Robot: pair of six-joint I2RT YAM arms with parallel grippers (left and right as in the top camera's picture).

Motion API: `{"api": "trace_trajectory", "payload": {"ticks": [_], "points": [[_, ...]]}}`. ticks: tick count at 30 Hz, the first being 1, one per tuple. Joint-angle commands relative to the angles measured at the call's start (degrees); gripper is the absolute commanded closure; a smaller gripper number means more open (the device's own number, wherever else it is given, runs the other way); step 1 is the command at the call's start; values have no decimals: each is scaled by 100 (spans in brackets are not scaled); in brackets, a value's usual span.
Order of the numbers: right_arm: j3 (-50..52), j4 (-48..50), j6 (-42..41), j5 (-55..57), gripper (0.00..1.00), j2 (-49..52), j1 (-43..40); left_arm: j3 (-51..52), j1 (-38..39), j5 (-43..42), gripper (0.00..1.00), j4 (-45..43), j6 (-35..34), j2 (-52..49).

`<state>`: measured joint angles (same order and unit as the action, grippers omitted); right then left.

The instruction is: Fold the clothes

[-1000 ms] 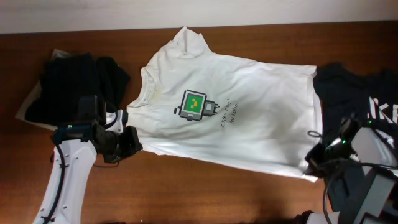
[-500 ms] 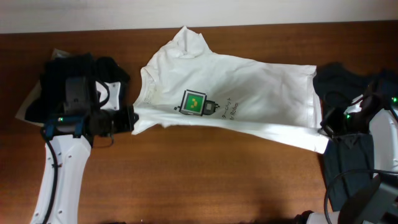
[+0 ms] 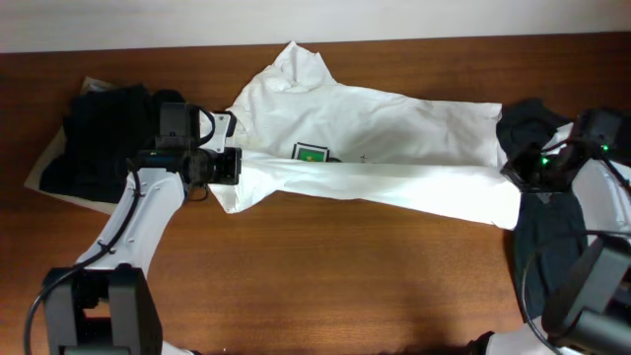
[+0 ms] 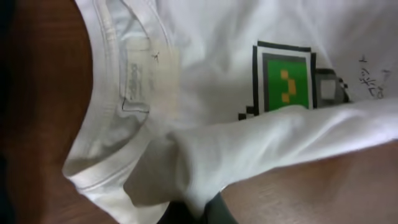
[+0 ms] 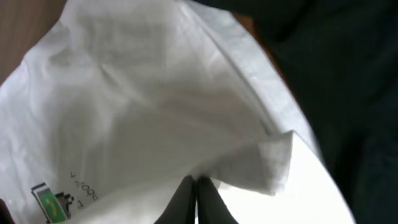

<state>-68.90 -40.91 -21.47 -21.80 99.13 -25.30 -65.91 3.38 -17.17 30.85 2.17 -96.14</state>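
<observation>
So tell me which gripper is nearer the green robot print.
Left. The left gripper grips the white tee just beside the green robot print; the right gripper holds the far hem.

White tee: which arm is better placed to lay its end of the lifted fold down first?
Left, probably. The left gripper pinches the white tee beside the collar, its fold end level with the robot print. The right gripper holds its end nearer the robot's side.

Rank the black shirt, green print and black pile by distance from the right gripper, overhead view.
From the right gripper:
1. black shirt: right edge of the table, just beside it.
2. green print: mid-table, on the white tee.
3. black pile: far left.
</observation>
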Motion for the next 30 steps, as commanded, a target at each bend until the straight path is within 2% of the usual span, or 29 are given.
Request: {"api": "trace_trajectory", "payload": {"ticks": [1, 2, 3, 5, 8, 10, 13, 14, 18, 19, 20, 24, 30], "points": [[-81, 330, -66, -70, 88, 225, 282, -63, -4, 229, 94, -256, 162, -94], [-81, 448, -66, -68, 55, 223, 289, -63, -4, 313, 77, -332, 160, -94], [-85, 481, -68, -70, 49, 221, 269, -63, -4, 380, 46, -348, 160, -94], [-87, 227, -63, -74, 42, 216, 118, -63, -59, 525, 33, -227, 160, -92], [-87, -671, 387, -76, 41, 216, -72, -63, -168, 522, 27, 527, 162, -94], [-87, -1316, 807, -74, 40, 219, -103, -39, -166, 522, 29, 1134, 337, -105], [-85, -1897, 1038, -70, 40, 219, -52, 243, -166, 651, 35, 859, 525, -302], [-85, -1993, 1058, -70, 40, 219, -55, 343, -151, 588, 40, 684, 525, -428], [-72, -2190, 1056, -28, 40, 219, -55, 400, -76, 612, 72, 28, 527, -964], [-63, -2218, 1056, -11, 40, 219, -55, 398, -92, 726, 93, -109, 527, -988], [-55, -2262, 1056, 33, 40, 219, -55, 348, -118, 765, 100, -131, 527, -946], [197, -2177, 1054, 470, 40, 221, -55, -396, -433, 1095, 100, 420, 527, -706], [920, -1294, 1054, 468, 40, 223, -55, -616, -505, 1104, 99, -90, 713, -708]]}}
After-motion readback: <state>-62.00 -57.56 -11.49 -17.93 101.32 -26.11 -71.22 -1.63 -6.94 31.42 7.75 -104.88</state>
